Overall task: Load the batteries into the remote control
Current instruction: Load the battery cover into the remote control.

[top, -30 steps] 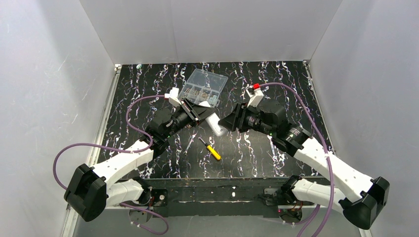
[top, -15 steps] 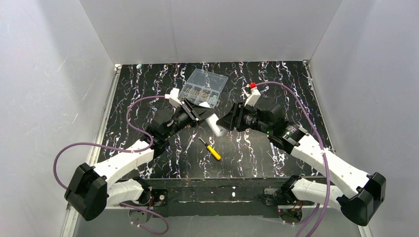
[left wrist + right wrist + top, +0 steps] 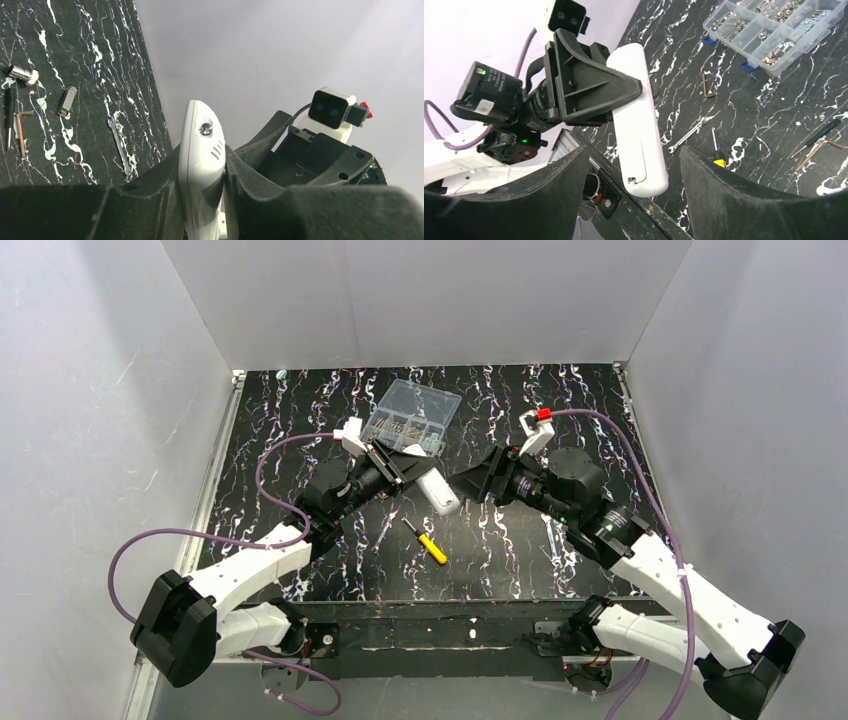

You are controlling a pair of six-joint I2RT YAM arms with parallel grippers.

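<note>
The remote control [image 3: 438, 490], a slim white bar, hangs above the table's middle with my left gripper [image 3: 405, 472] shut on its upper half. In the left wrist view the remote control [image 3: 201, 150] is pinched edge-on between the left gripper's [image 3: 202, 167] black fingers. In the right wrist view the remote control [image 3: 639, 125] shows its back, with the cover seam and latch near its free lower end. My right gripper [image 3: 633, 160] is open, its fingers standing wide on either side of that end without touching it. In the top view the right gripper [image 3: 472, 483] sits just right of the remote. No batteries are in view.
A clear compartment box [image 3: 413, 415] of small parts stands at the back of the table. A yellow-handled screwdriver [image 3: 427, 542] lies below the remote. A small wrench [image 3: 691, 132] and hex keys [image 3: 816, 150] lie on the black marbled table [image 3: 560, 400]. White walls close in on three sides.
My right gripper has drawn back to the right, away from the remote's end, and its jaws have spread wider. The left gripper and the remote have stayed put.
</note>
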